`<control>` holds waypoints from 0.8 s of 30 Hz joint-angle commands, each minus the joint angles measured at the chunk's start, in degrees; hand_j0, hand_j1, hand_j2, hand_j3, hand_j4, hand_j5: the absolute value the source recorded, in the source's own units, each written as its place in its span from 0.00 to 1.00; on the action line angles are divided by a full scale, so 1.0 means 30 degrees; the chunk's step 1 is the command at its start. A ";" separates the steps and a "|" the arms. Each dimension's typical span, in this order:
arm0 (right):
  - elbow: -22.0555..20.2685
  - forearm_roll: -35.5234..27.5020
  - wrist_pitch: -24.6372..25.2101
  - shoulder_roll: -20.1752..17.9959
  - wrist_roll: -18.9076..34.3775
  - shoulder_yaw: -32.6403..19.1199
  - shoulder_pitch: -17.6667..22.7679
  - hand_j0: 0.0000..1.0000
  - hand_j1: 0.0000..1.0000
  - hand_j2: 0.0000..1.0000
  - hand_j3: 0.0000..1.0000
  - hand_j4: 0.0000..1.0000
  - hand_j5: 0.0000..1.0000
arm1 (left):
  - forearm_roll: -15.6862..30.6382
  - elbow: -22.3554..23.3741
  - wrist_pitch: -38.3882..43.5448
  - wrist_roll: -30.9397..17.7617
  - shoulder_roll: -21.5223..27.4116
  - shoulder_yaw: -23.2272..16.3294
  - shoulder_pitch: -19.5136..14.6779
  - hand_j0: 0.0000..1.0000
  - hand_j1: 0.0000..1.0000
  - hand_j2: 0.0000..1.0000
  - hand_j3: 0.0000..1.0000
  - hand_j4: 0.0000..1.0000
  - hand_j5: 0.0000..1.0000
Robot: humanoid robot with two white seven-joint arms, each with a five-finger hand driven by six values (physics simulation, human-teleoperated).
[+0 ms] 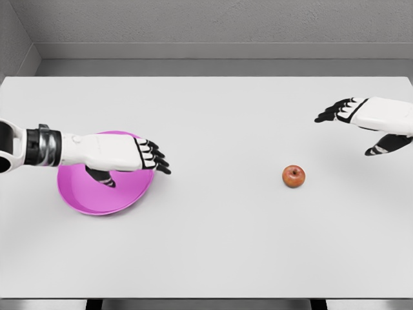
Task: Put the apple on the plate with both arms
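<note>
Apple (293, 175) on table, below-left of open empty right hand (361, 124), left hand (132, 155) open over plate (77, 194)

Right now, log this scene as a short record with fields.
apple: on the white table, right of centre, untouched
plate: magenta, on the table's left side, holds nothing
left hand: over the plate, fingers extended, grasping nothing
right hand: above the table, beyond and right of the apple, open
task state: apple not yet on plate
</note>
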 commanded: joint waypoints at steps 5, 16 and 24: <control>-0.0432 -0.0252 0.0052 -0.0044 -0.0005 0.0433 -0.0088 1.00 1.00 1.00 1.00 1.00 1.00 | 0.0161 0.0073 0.0040 -0.0019 -0.0014 0.0136 0.0000 1.00 1.00 1.00 1.00 1.00 1.00; 0.1210 -0.3797 0.0052 0.1362 -0.0005 0.3920 -0.0352 1.00 1.00 1.00 1.00 1.00 1.00 | 0.0161 0.0044 0.0040 -0.0019 0.0015 0.0165 0.0000 1.00 1.00 1.00 1.00 1.00 1.00; 0.3143 -0.2655 0.0615 0.2036 -0.0005 0.5209 -0.1084 1.00 1.00 1.00 1.00 1.00 1.00 | 0.0775 0.0102 0.0040 0.0039 0.0132 0.0370 0.0029 1.00 1.00 1.00 1.00 1.00 1.00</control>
